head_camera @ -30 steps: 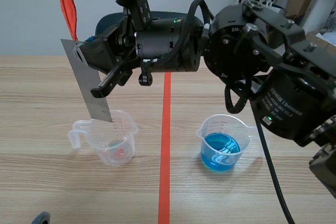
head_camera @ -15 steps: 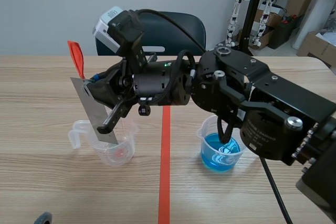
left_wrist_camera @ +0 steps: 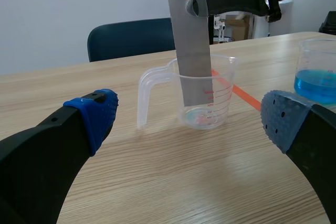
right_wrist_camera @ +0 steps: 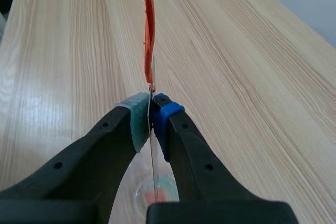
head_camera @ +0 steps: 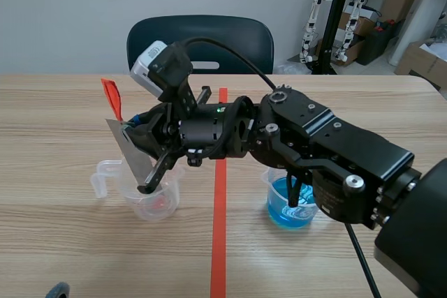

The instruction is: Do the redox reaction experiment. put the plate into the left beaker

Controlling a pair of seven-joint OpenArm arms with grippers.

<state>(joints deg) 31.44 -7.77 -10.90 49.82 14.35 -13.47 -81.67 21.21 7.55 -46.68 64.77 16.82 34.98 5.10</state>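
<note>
Bright, even light over the table [head_camera: 56, 242] now; a soft, faint shadow pools beside the left beaker [left_wrist_camera: 224, 90], and the grey plate [left_wrist_camera: 191, 45] gives only a dull sheen.

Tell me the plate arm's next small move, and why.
Probably lower a little more, then open. The right gripper is shut on the plate, whose lower end hangs inside the left beaker, seemingly short of its floor.
</note>
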